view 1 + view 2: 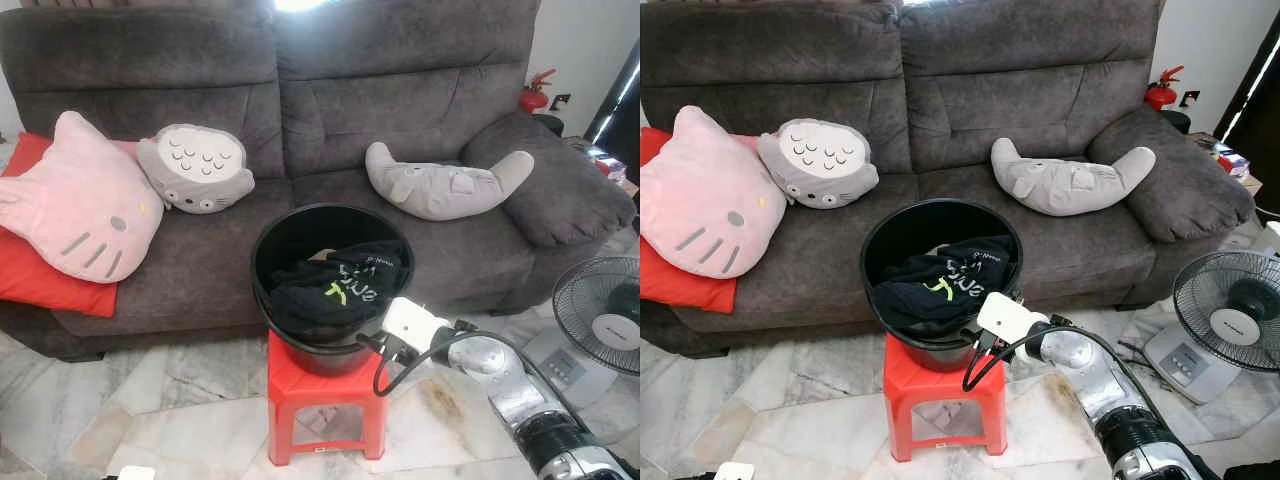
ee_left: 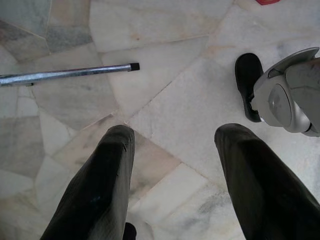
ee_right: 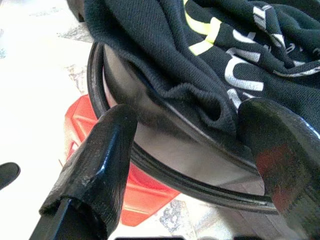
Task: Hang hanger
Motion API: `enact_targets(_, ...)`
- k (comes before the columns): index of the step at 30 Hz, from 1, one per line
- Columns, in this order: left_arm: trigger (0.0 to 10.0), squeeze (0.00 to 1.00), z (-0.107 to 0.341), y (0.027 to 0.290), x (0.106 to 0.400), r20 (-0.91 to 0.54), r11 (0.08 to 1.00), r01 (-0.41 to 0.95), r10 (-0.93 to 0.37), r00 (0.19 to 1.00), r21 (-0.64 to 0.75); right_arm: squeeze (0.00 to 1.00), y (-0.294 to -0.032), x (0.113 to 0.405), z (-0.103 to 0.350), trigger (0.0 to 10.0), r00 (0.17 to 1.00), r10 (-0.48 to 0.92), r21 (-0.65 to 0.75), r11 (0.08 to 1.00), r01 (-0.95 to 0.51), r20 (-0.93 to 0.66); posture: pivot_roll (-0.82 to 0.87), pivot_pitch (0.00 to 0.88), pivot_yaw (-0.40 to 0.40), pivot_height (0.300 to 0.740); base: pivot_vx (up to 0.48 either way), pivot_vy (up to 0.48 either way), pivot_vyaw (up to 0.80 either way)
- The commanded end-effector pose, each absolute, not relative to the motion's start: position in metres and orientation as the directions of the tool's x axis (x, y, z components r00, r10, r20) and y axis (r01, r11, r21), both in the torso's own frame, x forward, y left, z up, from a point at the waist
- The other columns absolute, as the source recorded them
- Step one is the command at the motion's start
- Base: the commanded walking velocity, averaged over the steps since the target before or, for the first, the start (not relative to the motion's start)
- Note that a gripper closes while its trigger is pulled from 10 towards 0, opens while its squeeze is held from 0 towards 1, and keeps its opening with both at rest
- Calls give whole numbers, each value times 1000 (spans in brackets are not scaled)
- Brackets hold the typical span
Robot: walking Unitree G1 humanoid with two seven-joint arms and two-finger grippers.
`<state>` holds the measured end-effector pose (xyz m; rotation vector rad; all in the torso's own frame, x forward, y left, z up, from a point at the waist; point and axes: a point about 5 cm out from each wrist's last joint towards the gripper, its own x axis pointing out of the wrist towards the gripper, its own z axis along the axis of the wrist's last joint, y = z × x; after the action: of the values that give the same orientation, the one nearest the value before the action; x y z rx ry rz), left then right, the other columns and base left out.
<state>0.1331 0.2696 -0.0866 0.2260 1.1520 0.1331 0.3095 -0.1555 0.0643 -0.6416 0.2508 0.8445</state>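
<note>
Student: Risk first. What could go wrong from here?

Tutor: We see the right claw point(image 3: 190, 112) spread wide at about 4 o'clock on the bucket point(image 1: 262, 262). One finger point(image 3: 107, 145) is outside the wall and the other hangs over the black garment point(image 1: 335, 285). If it closes as it stands, we judge it would pinch the rim and cloth together. A pull could then tip the bucket off the red stool point(image 1: 300, 385), which is narrower than the bucket. A sideways drag might also send it towards the fan point(image 1: 605, 310) at 3 o'clock.

Student: And the hanger?

Tutor: We cannot make it out. By our judgement it lies inside the bucket, under the folds of the garment. Its long axis and the way its hook points cannot be told, so a blind grasp may catch only fabric.

Student: The other arm?

Tutor: The left claw point(image 2: 172, 135) hangs idle, fingers parted, over the marble floor point(image 2: 175, 100). A metal rod point(image 2: 70, 74) lies there, well apart from the fingers. The sofa point(image 1: 200, 260) stands at 12 o'clock behind the bucket.
</note>
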Motion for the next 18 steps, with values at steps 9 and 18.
enact_targets(9,10000,0,-87,271,131,-889,968,11,226,398,251,0,-152,319,75,0,684,620,-450,522,-725,-383,-92,0,30,719,0,0,0)
enact_targets(18,10000,0,-87,271,131,-890,968,11,226,396,251,0,-150,317,70,0,669,625,-433,513,-741,-403,-90,0,31,719,0,0,0)
